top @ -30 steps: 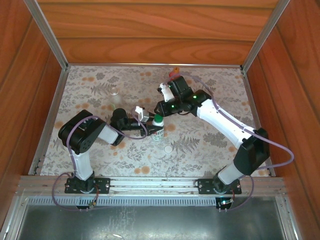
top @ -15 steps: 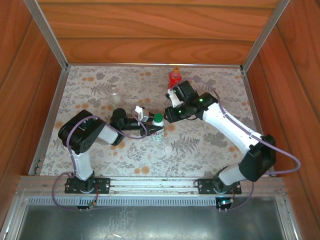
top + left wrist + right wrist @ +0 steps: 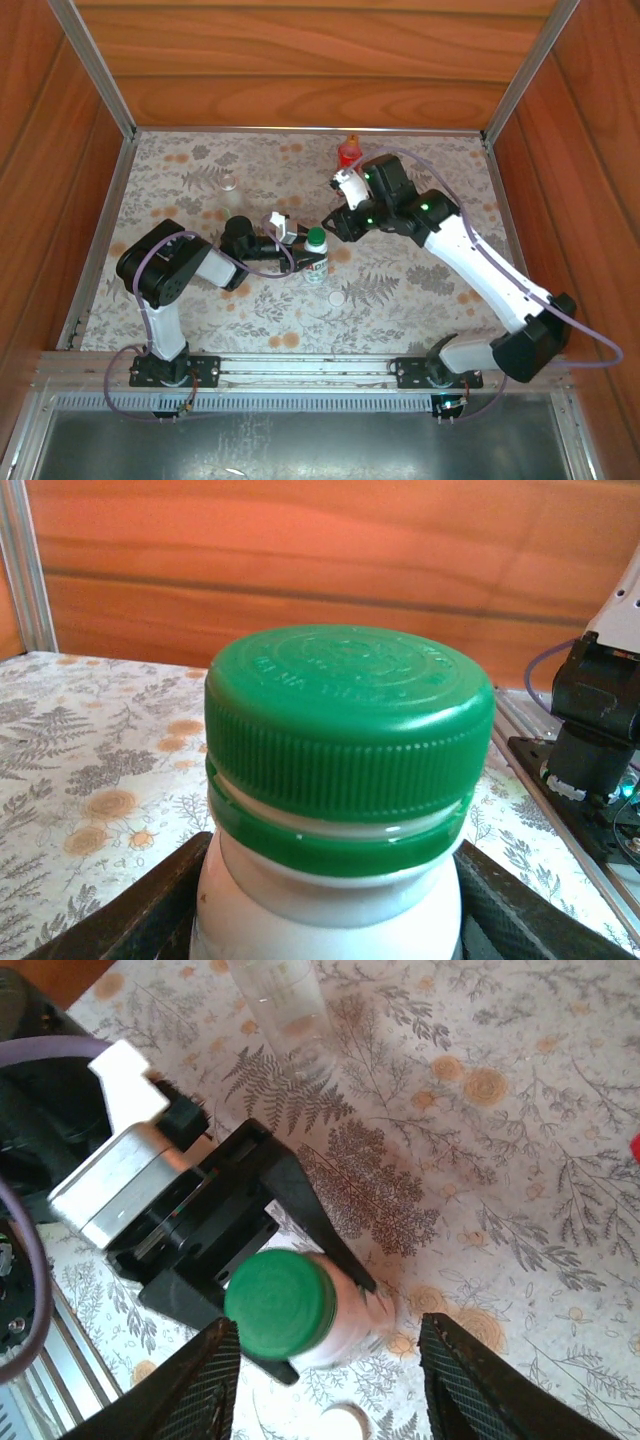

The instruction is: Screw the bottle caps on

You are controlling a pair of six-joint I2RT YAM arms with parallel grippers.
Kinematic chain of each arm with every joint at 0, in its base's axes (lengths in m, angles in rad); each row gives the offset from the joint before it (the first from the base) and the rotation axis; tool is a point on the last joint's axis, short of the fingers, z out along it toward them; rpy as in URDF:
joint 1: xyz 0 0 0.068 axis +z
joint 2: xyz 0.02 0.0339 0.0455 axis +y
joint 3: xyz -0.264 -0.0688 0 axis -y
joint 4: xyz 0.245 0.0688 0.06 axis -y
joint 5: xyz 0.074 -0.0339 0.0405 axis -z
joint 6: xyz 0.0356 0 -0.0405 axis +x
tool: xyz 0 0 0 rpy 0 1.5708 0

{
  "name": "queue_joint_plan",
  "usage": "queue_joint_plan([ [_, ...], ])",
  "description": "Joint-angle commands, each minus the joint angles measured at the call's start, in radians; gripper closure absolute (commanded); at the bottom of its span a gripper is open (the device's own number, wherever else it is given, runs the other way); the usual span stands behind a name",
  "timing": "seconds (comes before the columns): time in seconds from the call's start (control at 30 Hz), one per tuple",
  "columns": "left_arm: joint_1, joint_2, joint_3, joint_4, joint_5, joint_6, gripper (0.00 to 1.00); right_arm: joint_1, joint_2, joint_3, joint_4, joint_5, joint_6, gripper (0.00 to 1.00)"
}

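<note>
Left hand (image 3: pixel 306 256) was clamped on the white bottle (image 3: pixel 330 900) mid-worktop (image 3: pixel 420 290). Green cap (image 3: pixel 348 715) sat on the neck, probably not fully down. Right hand (image 3: pixel 328 1325) hung open just above it. To finish well: centre on the cap, grip square, twist without tilting. White cap (image 3: pixel 337 297) lay loose nearby.

The white bottle (image 3: pixel 330 900) and the white cap (image 3: pixel 345 1424) are each cropped by the bottom edge.

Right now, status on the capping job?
Left claw shut on white bottle, green cap on its neck. Right claw open above it, holding nothing. White cap loose beside the bottle.
</note>
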Motion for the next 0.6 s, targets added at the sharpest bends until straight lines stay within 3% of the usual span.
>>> queue_joint_plan([
  [0.0, 0.005, 0.012, 0.014, -0.019, 0.038, -0.022, 0.43, 0.001, 0.06, 0.027, -0.038, -0.032, -0.003, 0.53],
  [0.13, 0.005, 0.015, 0.012, -0.021, 0.038, -0.021, 0.43, 0.001, 0.061, 0.003, -0.023, -0.03, 0.013, 0.6],
  [0.57, 0.004, 0.015, 0.015, -0.023, 0.043, -0.022, 0.43, 0.002, 0.084, -0.022, -0.038, -0.06, 0.021, 0.64],
])
